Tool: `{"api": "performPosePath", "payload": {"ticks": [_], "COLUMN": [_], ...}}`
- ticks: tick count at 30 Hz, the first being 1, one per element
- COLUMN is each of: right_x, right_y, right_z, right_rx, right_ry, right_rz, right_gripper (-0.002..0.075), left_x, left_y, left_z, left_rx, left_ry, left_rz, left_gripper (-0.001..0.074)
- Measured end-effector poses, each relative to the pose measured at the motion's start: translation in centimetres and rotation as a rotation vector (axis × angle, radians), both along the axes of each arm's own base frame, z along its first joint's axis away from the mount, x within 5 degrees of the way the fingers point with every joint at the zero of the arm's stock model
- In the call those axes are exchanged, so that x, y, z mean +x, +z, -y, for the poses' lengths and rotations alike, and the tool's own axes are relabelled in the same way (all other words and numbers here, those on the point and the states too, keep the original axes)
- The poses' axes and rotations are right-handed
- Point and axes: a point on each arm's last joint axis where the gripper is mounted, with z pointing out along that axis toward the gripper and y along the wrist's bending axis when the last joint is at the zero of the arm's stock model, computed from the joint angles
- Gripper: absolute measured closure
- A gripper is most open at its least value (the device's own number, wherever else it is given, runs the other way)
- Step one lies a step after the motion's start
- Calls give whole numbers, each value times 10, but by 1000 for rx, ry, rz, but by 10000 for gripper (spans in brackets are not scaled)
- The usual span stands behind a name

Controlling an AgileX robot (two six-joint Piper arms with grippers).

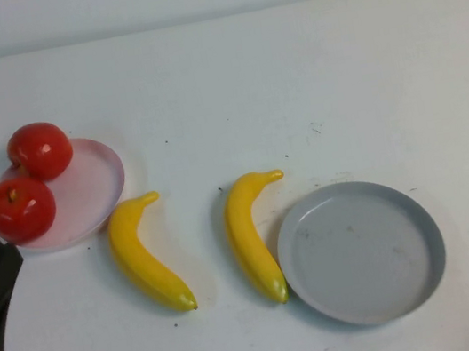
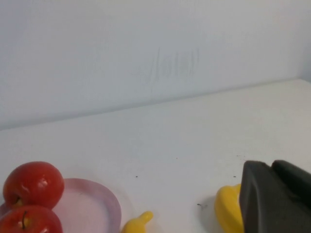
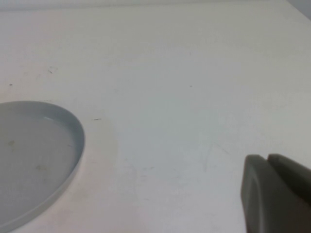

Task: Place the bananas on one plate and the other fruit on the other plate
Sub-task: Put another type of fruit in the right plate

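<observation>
Bananas glossy yellow, curved; both hands closed

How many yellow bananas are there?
2. One banana lies on the table beside the pink plate. The other banana lies against the grey plate's rim. None seems hidden.

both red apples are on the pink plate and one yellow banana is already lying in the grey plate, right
Not quite. The two shiny red apples do sit on the round pale pink plate, but the round grey plate is empty. The high view shows both glossy yellow bananas on the white table, one against the grey rim. The left gripper and right gripper are shut, holding nothing.
</observation>
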Motion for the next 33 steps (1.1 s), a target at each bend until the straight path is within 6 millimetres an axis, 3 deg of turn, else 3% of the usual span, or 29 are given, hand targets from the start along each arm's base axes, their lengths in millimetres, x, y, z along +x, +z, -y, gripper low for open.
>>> {"api": "performPosePath", "payload": {"ticks": [10, 15, 17, 24, 33], "right_x": [0, 0, 0, 0, 0], "right_y": [0, 0, 0, 0, 0], "right_z": [0, 0, 0, 0, 0], "right_rx": [0, 0, 0, 0, 0], "right_ry": [0, 0, 0, 0, 0], "right_rz": [0, 0, 0, 0, 0], "right_gripper": [744, 744, 744, 744, 744], "left_x": [1, -4, -7, -29, -44], "left_y": [1, 6, 5, -32, -78], "left_z": [-4, -8, -17, -33, -40], "left_rx": [-168, -93, -69, 12, -33], "left_ry": [60, 85, 171, 283, 361], "left_rz": [-76, 55, 106, 46, 59], "left_gripper": [735, 735, 735, 735, 735]}}
